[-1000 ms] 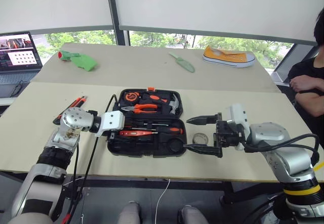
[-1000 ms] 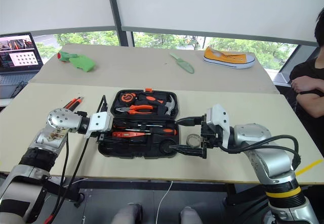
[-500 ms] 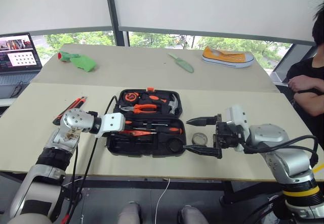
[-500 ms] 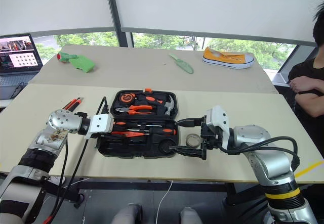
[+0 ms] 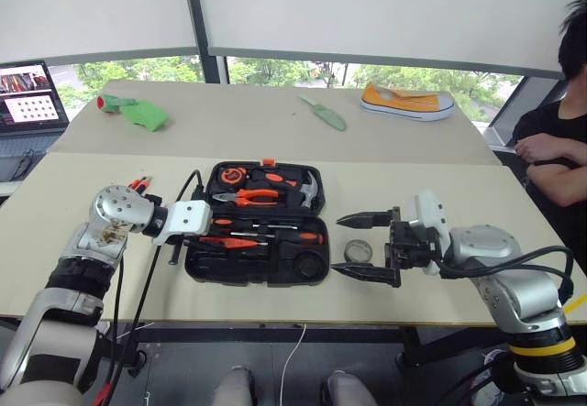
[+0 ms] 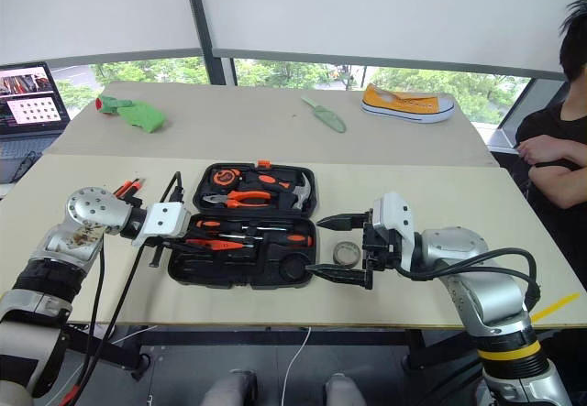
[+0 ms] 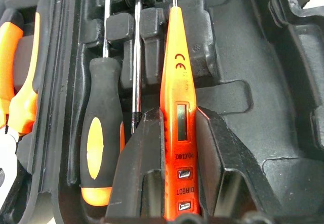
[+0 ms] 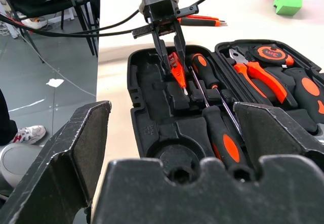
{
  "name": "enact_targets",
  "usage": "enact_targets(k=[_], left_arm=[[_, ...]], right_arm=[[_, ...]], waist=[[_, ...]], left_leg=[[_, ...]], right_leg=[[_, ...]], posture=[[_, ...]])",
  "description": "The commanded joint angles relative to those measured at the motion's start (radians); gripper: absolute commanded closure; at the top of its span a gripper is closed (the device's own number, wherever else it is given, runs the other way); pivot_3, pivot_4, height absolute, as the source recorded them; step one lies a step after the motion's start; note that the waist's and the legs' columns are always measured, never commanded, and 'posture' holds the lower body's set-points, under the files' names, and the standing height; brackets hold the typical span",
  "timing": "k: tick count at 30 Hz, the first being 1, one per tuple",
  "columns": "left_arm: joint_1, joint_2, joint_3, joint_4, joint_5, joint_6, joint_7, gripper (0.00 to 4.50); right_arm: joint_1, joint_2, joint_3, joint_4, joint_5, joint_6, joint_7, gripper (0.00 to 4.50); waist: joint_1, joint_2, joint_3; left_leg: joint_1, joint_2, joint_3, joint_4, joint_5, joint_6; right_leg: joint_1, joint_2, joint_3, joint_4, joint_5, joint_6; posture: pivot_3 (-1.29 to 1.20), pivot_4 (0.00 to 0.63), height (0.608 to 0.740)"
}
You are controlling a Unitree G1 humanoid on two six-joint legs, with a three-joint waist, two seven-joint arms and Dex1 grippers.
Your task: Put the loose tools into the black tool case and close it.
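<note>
The black tool case (image 5: pixel 260 273) lies open on the near table, with pliers, a hammer and a tape measure in its far half. Two screwdrivers (image 5: pixel 275 225) rest in the near half. My left gripper (image 7: pixel 178 114) reaches in from the case's left end and is shut on the slim orange tester pen (image 7: pixel 174 57), beside a screwdriver handle (image 7: pixel 98 133). The pen hangs tilted over a recess (image 8: pixel 177 70). My right gripper (image 5: pixel 356 245) hovers open at the case's right end. The grey tape roll (image 5: pixel 358 251) lies on the table between its fingers. The utility knife (image 6: pixel 124 187) lies behind my left arm.
On the far table lie a green trowel (image 5: pixel 323 113), a yellow shoe (image 5: pixel 406 102) and a green object (image 5: pixel 128 111). A laptop (image 5: pixel 27 94) stands at the far left. A person (image 5: pixel 555 145) sits at the right edge with arms folded.
My left gripper has closed on the tester pen and drawn a little to the left. The right gripper has stayed open in place. The head view has shifted slightly.
</note>
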Motion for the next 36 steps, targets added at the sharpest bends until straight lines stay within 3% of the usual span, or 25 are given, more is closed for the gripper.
enact_targets(k=[1, 11, 12, 16, 25, 26, 32, 36], left_arm=[[-0.01, 0.019, -0.031, -0.013, 0.068, 0.039, 0.028, 4.01], [-0.022, 0.036, -0.049, -0.041, 0.096, 0.104, 0.032, 4.01], [-0.027, 0.034, -0.047, -0.044, 0.093, 0.099, 0.034, 3.05], [-0.025, -0.007, 0.011, -0.059, -0.011, 0.073, 0.029, 1.74], [0.017, -0.028, 0.125, -0.084, -0.19, 0.169, 0.001, 1.74], [0.024, -0.036, 0.135, -0.088, -0.203, 0.2, 0.014, 2.25], [0.111, -0.099, 0.154, -0.057, -0.211, 0.152, 0.066, 4.21], [0.12, -0.121, 0.156, -0.024, -0.189, 0.12, 0.107, 4.39]], right_arm=[[-0.015, 0.003, -0.007, -0.023, 0.003, -0.02, 0.002, 0.0], [-0.01, 0.005, -0.004, -0.033, 0.008, -0.01, -0.001, 0.0], [-0.01, 0.005, -0.003, -0.032, 0.009, -0.01, 0.001, 0.0], [-0.01, 0.005, -0.001, -0.033, 0.011, -0.008, 0.003, 0.0], [0.006, -0.004, -0.011, -0.04, 0.018, -0.003, 0.008, 0.0], [0.008, -0.003, -0.011, -0.041, 0.017, -0.003, 0.006, 0.0], [0.016, 0.012, -0.006, -0.047, 0.016, -0.006, -0.01, 0.0], [0.018, 0.011, -0.01, -0.045, 0.016, -0.006, -0.013, 0.0]], waist=[[0.002, 0.0, 0.0], [0.004, 0.0, 0.0], [0.004, 0.0, 0.0], [0.002, 0.0, 0.0], [0.006, 0.0, 0.0], [0.006, 0.0, 0.0], [0.01, 0.0, 0.0], [0.014, 0.0, 0.0]], left_leg=[[0.0, 0.0, 0.0, 0.0, 0.0, 0.0], [0.002, 0.0, 0.0, 0.001, 0.0, 0.0], [0.002, 0.0, 0.0, 0.001, 0.0, 0.0], [0.002, 0.0, 0.0, 0.001, 0.0, 0.0], [-0.001, 0.0, 0.0, 0.0, 0.0, 0.0], [-0.001, 0.0, 0.0, 0.001, 0.0, 0.0], [-0.001, 0.0, 0.0, 0.001, 0.0, 0.0], [-0.001, 0.0, 0.0, 0.002, 0.0, 0.0]], right_leg=[[0.0, 0.0, 0.0, 0.0, 0.0, 0.0], [0.001, 0.0, 0.0, 0.001, 0.0, 0.0], [0.001, 0.0, 0.0, 0.001, 0.0, 0.0], [0.001, 0.0, 0.001, 0.001, 0.0, 0.0], [-0.001, 0.0, 0.0, 0.0, 0.0, 0.0], [-0.001, 0.0, 0.0, 0.0, 0.0, 0.0], [0.0, -0.001, 0.0, 0.0, 0.0, 0.0], [-0.001, -0.001, 0.0, 0.0, 0.0, 0.0]], posture=[[0.0, 0.15, 0.74], [0.0, 0.15, 0.74], [0.0, 0.15, 0.74], [0.0, 0.15, 0.74], [0.0, 0.15, 0.74], [0.0, 0.15, 0.74], [0.0, 0.15, 0.74], [0.0, 0.15, 0.74]])
